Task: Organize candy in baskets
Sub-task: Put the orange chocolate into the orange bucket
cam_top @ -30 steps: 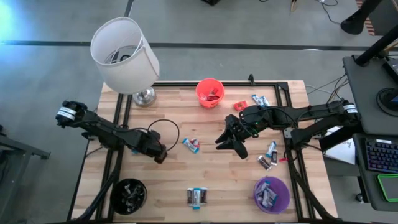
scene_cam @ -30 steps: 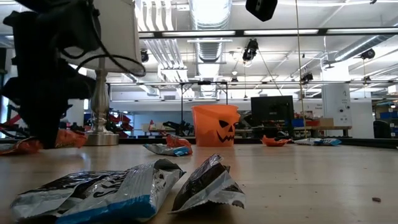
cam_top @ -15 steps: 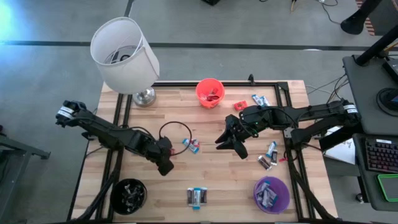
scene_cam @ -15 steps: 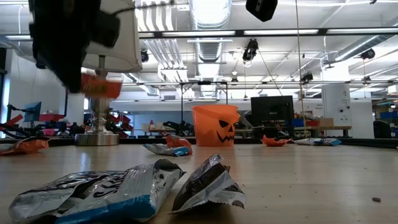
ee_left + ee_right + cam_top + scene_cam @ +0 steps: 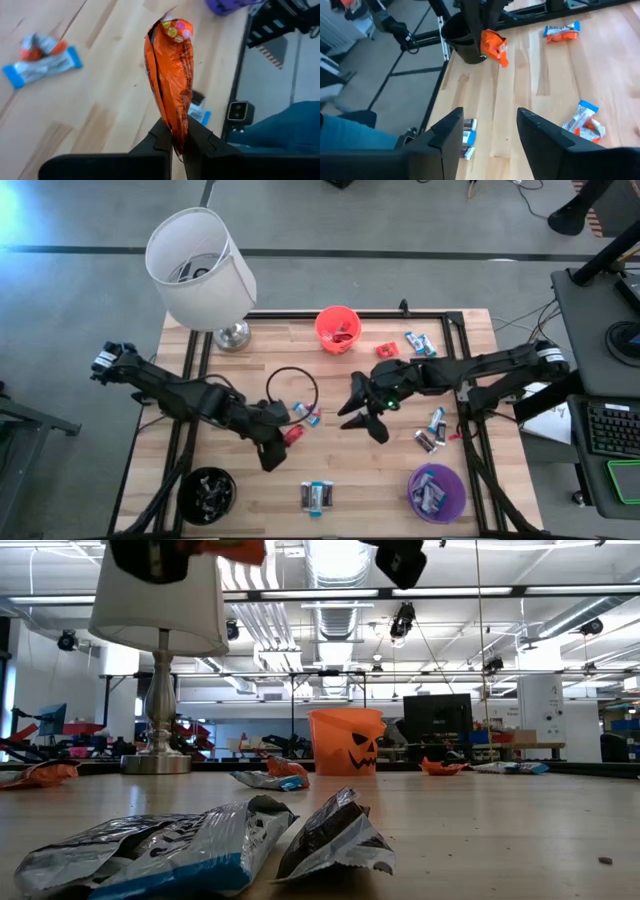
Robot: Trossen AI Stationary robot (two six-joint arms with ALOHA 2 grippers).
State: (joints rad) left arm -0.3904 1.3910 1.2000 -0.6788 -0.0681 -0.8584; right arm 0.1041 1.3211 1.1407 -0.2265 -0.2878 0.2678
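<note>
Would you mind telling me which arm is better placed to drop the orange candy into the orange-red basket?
Left: its pincer is shut on the orange candy. The right pincer is open and empty.

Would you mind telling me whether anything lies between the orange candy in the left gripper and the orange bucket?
The left gripper holds the orange candy above the table. A blue candy lies flat below the path to the orange bucket; nothing visible blocks a lifted carry.
</note>
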